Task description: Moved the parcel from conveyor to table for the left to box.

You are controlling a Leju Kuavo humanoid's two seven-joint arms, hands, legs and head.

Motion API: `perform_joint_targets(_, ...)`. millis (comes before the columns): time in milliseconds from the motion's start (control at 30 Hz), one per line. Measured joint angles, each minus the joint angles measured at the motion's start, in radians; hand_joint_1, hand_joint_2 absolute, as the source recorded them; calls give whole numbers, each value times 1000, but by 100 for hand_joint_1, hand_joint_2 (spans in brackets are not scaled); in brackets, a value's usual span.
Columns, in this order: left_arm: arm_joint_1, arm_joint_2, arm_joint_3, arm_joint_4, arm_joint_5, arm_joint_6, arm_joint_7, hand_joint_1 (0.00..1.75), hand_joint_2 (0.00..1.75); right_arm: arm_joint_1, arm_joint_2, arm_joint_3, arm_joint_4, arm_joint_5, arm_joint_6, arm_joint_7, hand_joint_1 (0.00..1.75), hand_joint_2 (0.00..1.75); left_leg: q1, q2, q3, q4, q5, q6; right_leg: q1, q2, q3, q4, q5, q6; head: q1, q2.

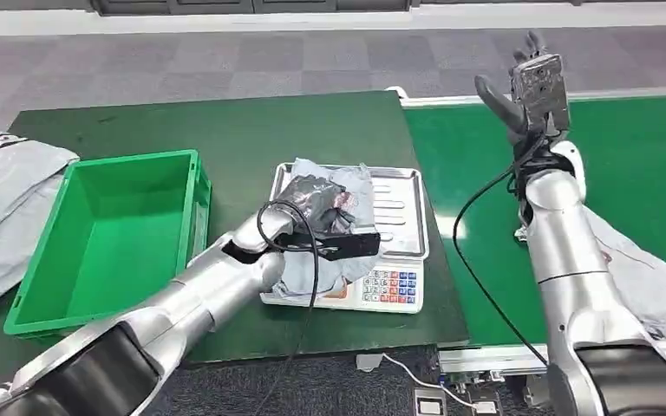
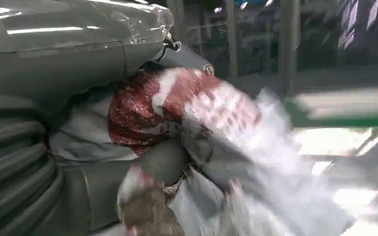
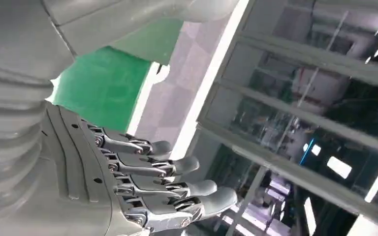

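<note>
We see our left hand (image 1: 316, 208) holding the grey parcel (image 1: 347, 186) over the scale (image 1: 395, 282); right hand (image 1: 529, 87) raised, fingers (image 3: 177, 167) wide; no label readable.

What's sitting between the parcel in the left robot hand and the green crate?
In the head view, only bare dark green table top and the robot's own left forearm separate the parcel from the green crate.

The left hand (image 1: 316, 212) hides much of the parcel (image 1: 334, 186) on the scale (image 1: 390, 282), whose display is covered. Motion blur smears the parcel in the left wrist view. Grey bags (image 1: 0, 204) are cut off at the frame's edge.
</note>
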Motion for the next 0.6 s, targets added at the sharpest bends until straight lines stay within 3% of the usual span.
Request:
perform_joint_targets(267, -84, 0, 120, -138, 25, -48, -7, 175, 175, 199, -40, -29, -185, 23, -11, 14, 0, 175, -2, -1, -3, 1, -3, 2, -2, -1, -2, 0, -1, 2, 0, 0)
perform_joint_targets(600, -84, -2, 142, -163, 7, -41, -10, 175, 175, 230, -47, -47, -246, 31, 0, 22, 0, 175, -2, 1, -3, 0, -2, 1, -2, 1, -3, 0, -1, 2, 0, 0)
